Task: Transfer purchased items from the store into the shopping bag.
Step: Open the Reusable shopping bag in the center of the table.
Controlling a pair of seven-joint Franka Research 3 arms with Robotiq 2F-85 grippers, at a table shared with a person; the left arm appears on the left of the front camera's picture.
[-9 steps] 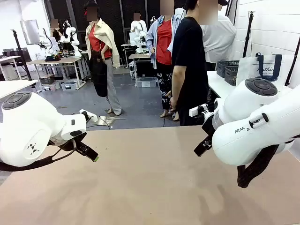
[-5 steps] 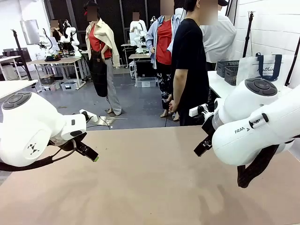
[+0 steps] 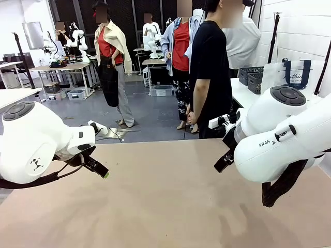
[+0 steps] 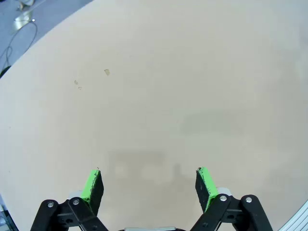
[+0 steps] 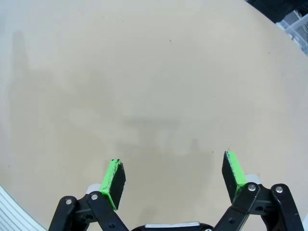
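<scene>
Left gripper and right gripper hover over the table, jaws wide apart, nothing held. Shopping bag stands far right, well away; reaching that far could swing an arm into the person.

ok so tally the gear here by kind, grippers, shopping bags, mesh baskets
grippers: 2, the left gripper and the right gripper, both open over the table
shopping bag: 1, on the side table at far right
mesh baskets: 2 as far as they can be told apart, beside the bag
total: 5
</scene>
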